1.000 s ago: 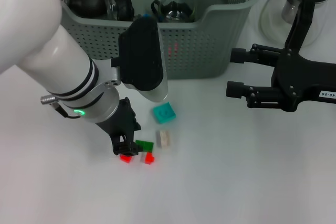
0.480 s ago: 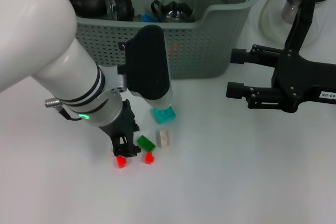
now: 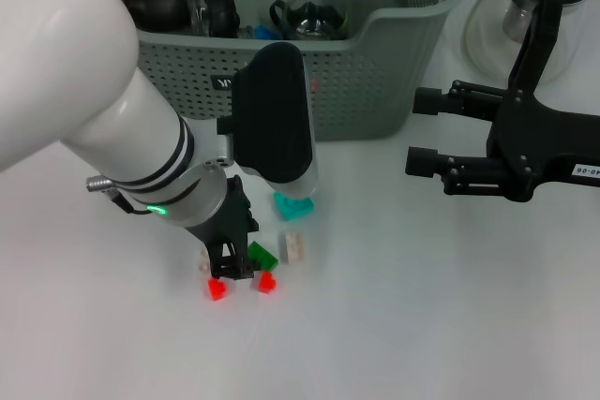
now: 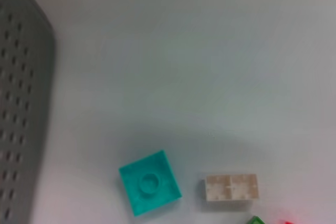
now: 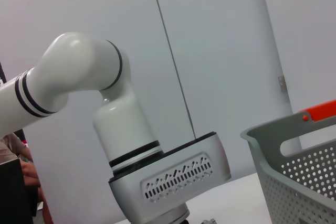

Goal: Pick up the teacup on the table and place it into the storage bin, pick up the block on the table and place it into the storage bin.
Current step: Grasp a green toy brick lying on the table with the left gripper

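The left hand (image 3: 230,267) is lowered among small blocks before the storage bin (image 3: 375,72), fingers apart beside the green block (image 3: 262,254) for grasping. The right hand (image 3: 424,128), open, is parked beside the bin.

Grey-green perforated storage bin (image 3: 375,72); teal block (image 4: 150,189), cream block (image 4: 231,188), green block (image 3: 262,255), two red blocks (image 3: 217,288); white table (image 3: 422,306).
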You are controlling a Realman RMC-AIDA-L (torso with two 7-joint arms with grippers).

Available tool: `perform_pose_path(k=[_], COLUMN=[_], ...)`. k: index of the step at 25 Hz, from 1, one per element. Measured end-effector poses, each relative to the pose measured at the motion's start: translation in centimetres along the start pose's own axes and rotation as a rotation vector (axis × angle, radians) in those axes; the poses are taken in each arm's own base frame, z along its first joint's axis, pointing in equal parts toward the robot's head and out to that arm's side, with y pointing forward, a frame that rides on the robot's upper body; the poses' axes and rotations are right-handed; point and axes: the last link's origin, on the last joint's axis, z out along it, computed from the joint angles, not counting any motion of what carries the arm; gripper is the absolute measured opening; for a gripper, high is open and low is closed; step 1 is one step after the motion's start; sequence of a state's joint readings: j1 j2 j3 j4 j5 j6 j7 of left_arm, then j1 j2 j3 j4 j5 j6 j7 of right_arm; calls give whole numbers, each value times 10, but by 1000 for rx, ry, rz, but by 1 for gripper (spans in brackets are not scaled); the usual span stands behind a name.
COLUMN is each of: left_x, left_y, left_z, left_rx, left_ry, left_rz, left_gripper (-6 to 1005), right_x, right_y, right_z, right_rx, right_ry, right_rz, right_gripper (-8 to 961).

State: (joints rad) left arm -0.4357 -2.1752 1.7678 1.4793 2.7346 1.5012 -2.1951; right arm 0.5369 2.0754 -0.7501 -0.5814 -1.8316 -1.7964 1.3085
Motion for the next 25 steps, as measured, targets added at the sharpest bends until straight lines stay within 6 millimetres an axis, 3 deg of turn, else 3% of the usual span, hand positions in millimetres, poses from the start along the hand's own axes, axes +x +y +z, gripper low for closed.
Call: perform_pose_path(k=[25], left_x=[1], left_y=[3], left_z=[0], left_rx=[20], left_ry=[-30], left_rz=[37], left_gripper=[451], right_x=[-1], right_y=[0], right_z=[0], right_rx=[-2], right_ry=[1], right_rz=[-2], right_gripper=[851])
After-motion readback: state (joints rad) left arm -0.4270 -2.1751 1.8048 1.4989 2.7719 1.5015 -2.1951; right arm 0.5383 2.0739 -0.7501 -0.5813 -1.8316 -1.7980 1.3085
